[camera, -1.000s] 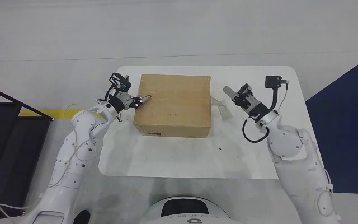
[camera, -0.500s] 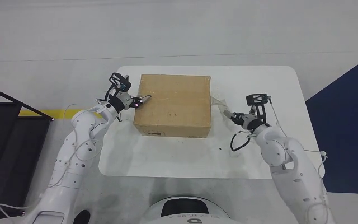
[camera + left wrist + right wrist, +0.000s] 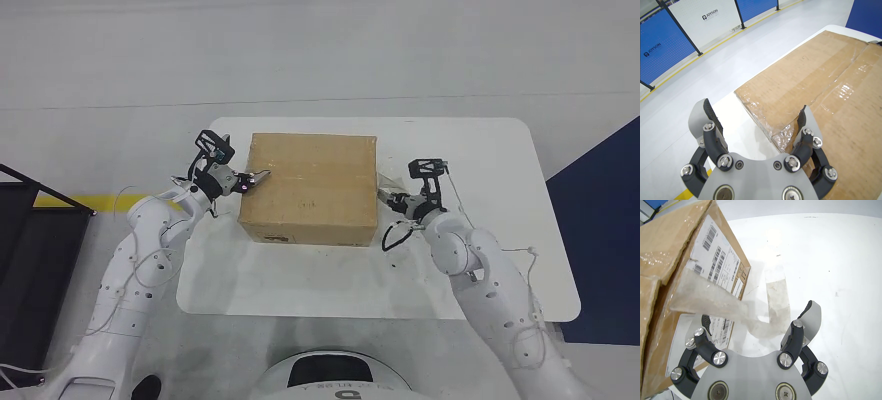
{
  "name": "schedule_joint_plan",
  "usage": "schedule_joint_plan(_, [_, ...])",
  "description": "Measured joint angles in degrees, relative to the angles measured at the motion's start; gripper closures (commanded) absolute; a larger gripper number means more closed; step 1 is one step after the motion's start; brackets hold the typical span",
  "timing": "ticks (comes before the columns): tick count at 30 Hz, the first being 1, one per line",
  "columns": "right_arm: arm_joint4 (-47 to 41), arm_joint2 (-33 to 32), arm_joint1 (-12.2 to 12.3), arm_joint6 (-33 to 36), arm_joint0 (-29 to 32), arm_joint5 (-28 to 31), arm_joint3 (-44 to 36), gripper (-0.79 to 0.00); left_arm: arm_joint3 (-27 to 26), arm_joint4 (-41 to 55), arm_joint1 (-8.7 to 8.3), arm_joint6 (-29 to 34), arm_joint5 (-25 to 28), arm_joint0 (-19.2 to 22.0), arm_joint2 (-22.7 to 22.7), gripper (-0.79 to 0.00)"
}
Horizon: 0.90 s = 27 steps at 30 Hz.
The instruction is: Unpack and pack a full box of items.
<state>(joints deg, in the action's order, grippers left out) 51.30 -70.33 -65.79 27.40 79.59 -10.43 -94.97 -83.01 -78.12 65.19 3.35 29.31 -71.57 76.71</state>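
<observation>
The brown cardboard box [image 3: 310,185], flaps shut and sealed with wrinkled clear tape [image 3: 846,89], sits left of centre on the white tabletop [image 3: 470,270], a white printed label [image 3: 721,262] on its right end. The left hand [image 3: 755,111], spread wide and empty, straddles the box's left top edge, and the right hand [image 3: 759,311] gapes just beside the labelled end, clamping nothing. A loose clear tape strip [image 3: 776,298] hangs from that end between its fingers, veiling one fingertip; contact cannot be told.

Bright even light, glare on box [image 3: 829,91]
</observation>
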Motion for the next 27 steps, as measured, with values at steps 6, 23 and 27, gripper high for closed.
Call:
schedule_joint_plan(6, [-7.84, 0.28, -1.62, -11.65, -0.76, -4.17, -1.18, -0.785, 0.00, 0.00, 0.00, 0.00, 0.00, 0.00, 0.00, -0.785])
schedule_joint_plan(23, [-10.76, 1.39, -2.73, -13.99, 0.35, -3.52, -11.86, -0.785, 0.00, 0.00, 0.00, 0.00, 0.00, 0.00, 0.00, -0.785])
schedule_joint_plan(27, [-6.17, 6.17, -3.38, -10.88, -2.63, -5.60, -12.64, -0.785, 0.00, 0.00, 0.00, 0.00, 0.00, 0.00, 0.00, -0.785])
